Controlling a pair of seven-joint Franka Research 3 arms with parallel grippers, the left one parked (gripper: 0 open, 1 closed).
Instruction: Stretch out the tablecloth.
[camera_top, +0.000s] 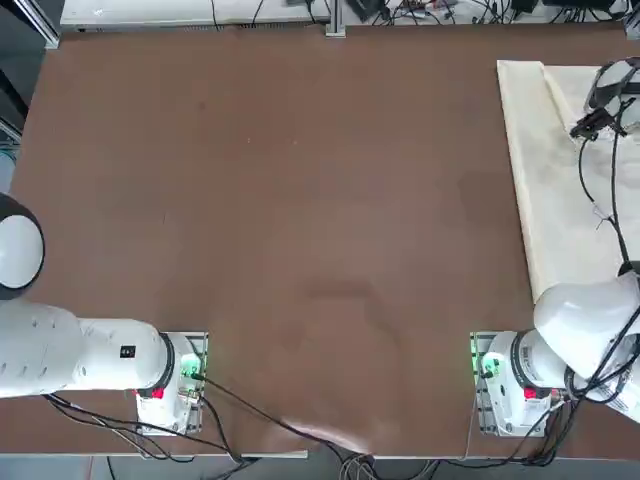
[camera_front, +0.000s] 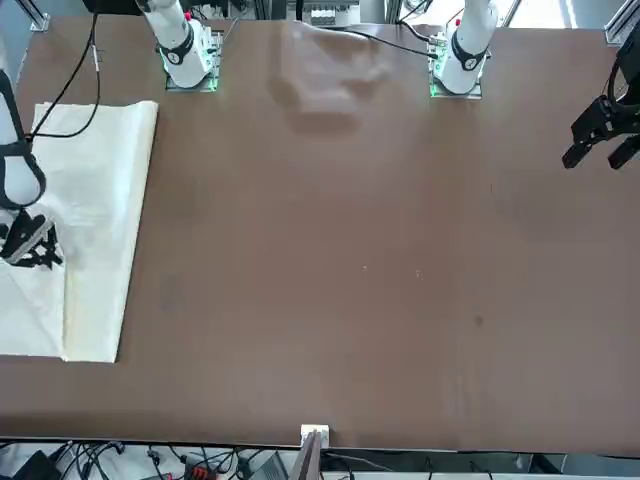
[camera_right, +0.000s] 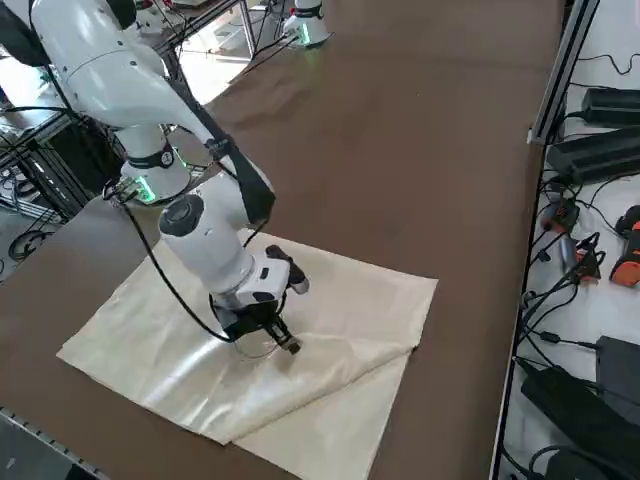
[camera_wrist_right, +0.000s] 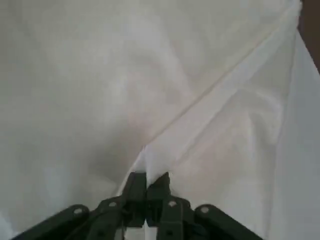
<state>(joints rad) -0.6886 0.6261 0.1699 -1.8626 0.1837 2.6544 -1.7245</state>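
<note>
Right gripper (camera_wrist_right: 146, 192) was pinched on a fold edge of the tablecloth (camera_right: 250, 350), seemingly lifting it slightly. Only the right side view showed the doubled layer near the table (camera_right: 400, 150) corner.

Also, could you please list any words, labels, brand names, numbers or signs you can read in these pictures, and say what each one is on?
None can be read.
The tablecloth is plain cream fabric with no print or tag showing.
The right gripper, jaws shut on a fold of the cloth, bears no legible marking.
A small dark patch on the parked left arm is too small to read.
</note>
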